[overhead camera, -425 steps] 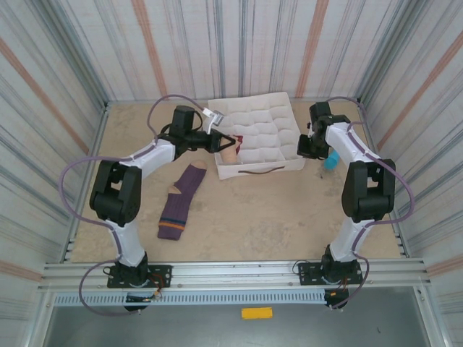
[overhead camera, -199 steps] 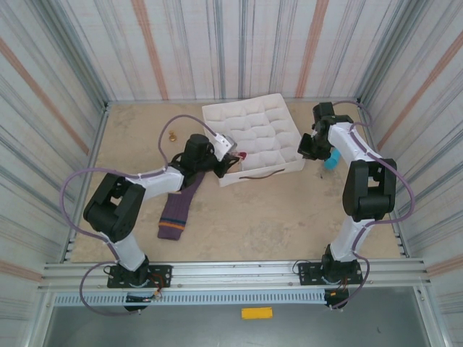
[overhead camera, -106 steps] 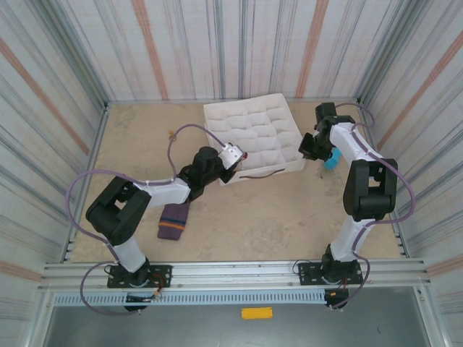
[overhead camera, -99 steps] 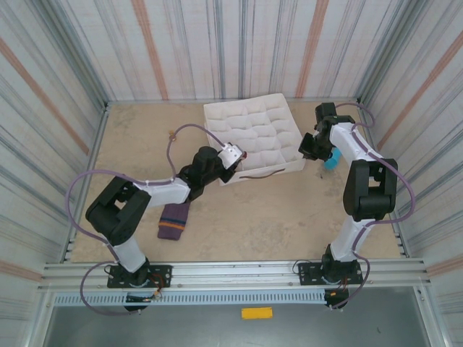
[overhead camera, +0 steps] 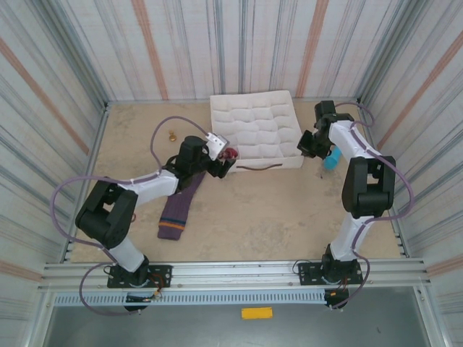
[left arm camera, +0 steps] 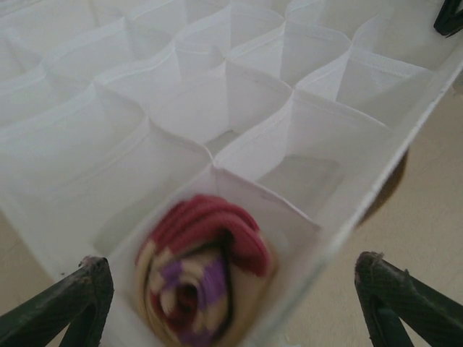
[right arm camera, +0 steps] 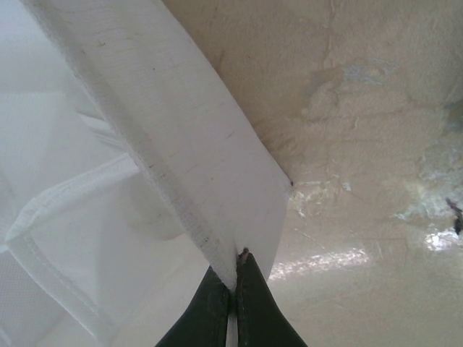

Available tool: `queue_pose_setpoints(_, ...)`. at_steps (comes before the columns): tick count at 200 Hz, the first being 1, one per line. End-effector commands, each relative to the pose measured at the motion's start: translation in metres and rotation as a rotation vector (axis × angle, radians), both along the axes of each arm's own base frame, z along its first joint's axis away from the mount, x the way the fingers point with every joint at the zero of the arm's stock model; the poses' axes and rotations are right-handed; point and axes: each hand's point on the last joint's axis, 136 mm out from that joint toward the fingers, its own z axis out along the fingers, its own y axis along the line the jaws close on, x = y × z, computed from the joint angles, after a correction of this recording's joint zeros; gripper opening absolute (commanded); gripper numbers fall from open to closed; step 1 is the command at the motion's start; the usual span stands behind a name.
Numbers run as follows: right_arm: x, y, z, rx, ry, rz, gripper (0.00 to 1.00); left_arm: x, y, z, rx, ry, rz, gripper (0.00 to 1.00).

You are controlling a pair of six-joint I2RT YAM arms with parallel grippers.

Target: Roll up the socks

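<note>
My left pincer (left arm camera: 230,264) hangs spread wide with nothing in it, one dark finger on each side of the rolled sock (left arm camera: 202,282), which sits on end in the near corner compartment of the white organizer (left arm camera: 289,108). The roll shows dark red and beige with a little purple wound in, and it looks snug enough in its cell to hold its shape unaided. From the overhead camera I see the same pincer (overhead camera: 226,159) at the organizer's (overhead camera: 257,126) near-left corner with the roll (overhead camera: 232,152) just in front of it. My right pincer (right arm camera: 235,283) is pinched tight on the thin fabric wall of the organizer (right arm camera: 181,144) at its right edge. I read that as an anchor, since a soft, light tray like this would otherwise slide or buckle while the other arm works in a cell. Overhead, that pincer (overhead camera: 307,147) sits at the tray's right side, near a turquoise stick (overhead camera: 331,160) lying on the table (overhead camera: 275,210). The purple sock (overhead camera: 181,204) lies flat and unrolled on the table, partly under my left forearm and with its far end close to the tray. So I judge one sock stowed and one not yet rolled; next I would lift the left arm clear without snagging the roll.
</note>
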Motion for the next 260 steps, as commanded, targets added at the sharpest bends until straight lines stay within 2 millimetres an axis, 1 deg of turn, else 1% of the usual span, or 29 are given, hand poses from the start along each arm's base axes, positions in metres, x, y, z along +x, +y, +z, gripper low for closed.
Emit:
queue_pose_setpoints(1,0.010,-0.002,-0.016,0.026,0.040,-0.075,0.00,-0.006,0.003,0.036,-0.047,0.034,0.014,0.90)
queue_pose_setpoints(18,0.023,-0.002,-0.011,0.032,0.015,-0.092,0.00,-0.004,0.014,0.042,-0.042,0.099,0.072,0.90)
queue_pose_setpoints(33,0.037,0.000,-0.005,0.042,-0.014,-0.101,0.00,-0.004,0.027,0.039,-0.064,0.176,0.141,0.90)
queue_pose_setpoints(41,0.045,0.001,-0.002,0.051,-0.025,-0.099,0.00,-0.006,0.034,0.033,-0.078,0.226,0.169,0.90)
queue_pose_setpoints(59,0.060,0.005,0.005,0.067,-0.038,-0.085,0.06,-0.013,0.052,0.012,-0.116,0.346,0.236,0.90)
queue_pose_setpoints(75,0.069,0.007,0.008,0.074,-0.046,-0.068,0.18,-0.022,0.067,-0.012,-0.133,0.434,0.290,0.89)
queue_pose_setpoints(92,0.074,0.012,0.013,0.095,-0.065,-0.038,0.39,-0.030,0.079,-0.038,-0.135,0.525,0.332,0.89)
queue_pose_setpoints(105,0.076,0.016,0.020,0.111,-0.091,-0.013,0.52,-0.035,0.083,-0.056,-0.133,0.583,0.347,0.89)
queue_pose_setpoints(114,0.076,0.020,0.025,0.124,-0.111,0.014,0.62,-0.038,0.082,-0.065,-0.138,0.614,0.341,0.88)
queue_pose_setpoints(116,0.075,0.021,0.026,0.125,-0.115,0.019,0.66,-0.038,0.082,-0.067,-0.139,0.618,0.342,0.88)
queue_pose_setpoints(122,0.074,0.024,0.031,0.132,-0.130,0.039,0.69,-0.039,0.083,-0.073,-0.137,0.632,0.347,0.88)
queue_pose_setpoints(123,0.074,0.025,0.031,0.132,-0.131,0.042,0.70,-0.039,0.083,-0.075,-0.135,0.636,0.350,0.88)
queue_pose_setpoints(126,0.073,0.026,0.034,0.131,-0.138,0.050,0.78,-0.039,0.084,-0.079,-0.132,0.643,0.356,0.88)
queue_pose_setpoints(134,0.069,0.029,0.038,0.127,-0.151,0.070,0.90,-0.039,0.084,-0.088,-0.128,0.663,0.363,0.88)
queue_pose_setpoints(145,0.062,0.034,0.046,0.118,-0.173,0.097,0.94,-0.038,0.083,-0.100,-0.131,0.690,0.368,0.87)
queue_pose_setpoints(157,0.051,0.039,0.052,0.101,-0.199,0.125,0.96,-0.037,0.082,-0.111,-0.133,0.710,0.369,0.86)
queue_pose_setpoints(159,0.049,0.040,0.050,0.097,-0.198,0.129,0.96,-0.036,0.082,-0.113,-0.132,0.712,0.370,0.85)
queue_pose_setpoints(161,0.047,0.042,0.054,0.094,-0.209,0.134,0.96,-0.036,0.083,-0.115,-0.129,0.712,0.373,0.85)
queue_pose_setpoints(163,0.044,0.043,0.051,0.090,-0.206,0.138,0.95,-0.036,0.083,-0.117,-0.128,0.713,0.373,0.85)
queue_pose_setpoints(165,0.042,0.044,0.055,0.086,-0.218,0.141,0.95,-0.035,0.083,-0.118,-0.129,0.711,0.374,0.85)
queue_pose_setpoints(187,0.014,0.060,0.056,0.064,-0.294,0.182,0.96,-0.036,0.081,-0.137,-0.132,0.736,0.373,0.84)
queue_pose_setpoints(204,-0.009,0.072,0.048,0.070,-0.313,0.206,0.96,-0.041,0.071,-0.144,-0.147,0.764,0.343,0.81)
queue_pose_setpoints(227,-0.040,0.084,0.027,0.032,-0.287,0.246,0.98,-0.057,0.050,-0.149,-0.136,0.789,0.297,0.80)
queue_pose_setpoints(235,-0.050,0.088,0.020,0.014,-0.287,0.267,0.99,-0.063,0.041,-0.148,-0.126,0.793,0.276,0.80)
queue_pose_setpoints(236,-0.050,0.089,0.022,0.013,-0.295,0.270,0.99,-0.063,0.040,-0.148,-0.126,0.793,0.274,0.80)
queue_pose_setpoints(237,-0.052,0.089,0.019,0.010,-0.289,0.273,0.99,-0.064,0.039,-0.147,-0.126,0.793,0.272,0.80)
queue_pose_setpoints(238,-0.052,0.090,0.021,0.009,-0.297,0.274,0.99,-0.064,0.037,-0.146,-0.124,0.792,0.268,0.80)
queue_pose_setpoints(241,-0.056,0.092,0.019,0.002,-0.295,0.283,0.99,-0.067,0.035,-0.146,-0.121,0.794,0.264,0.80)
queue_pose_setpoints(260,-0.073,0.095,0.010,-0.029,-0.284,0.309,0.99,-0.074,0.015,-0.137,-0.129,0.804,0.226,0.81)
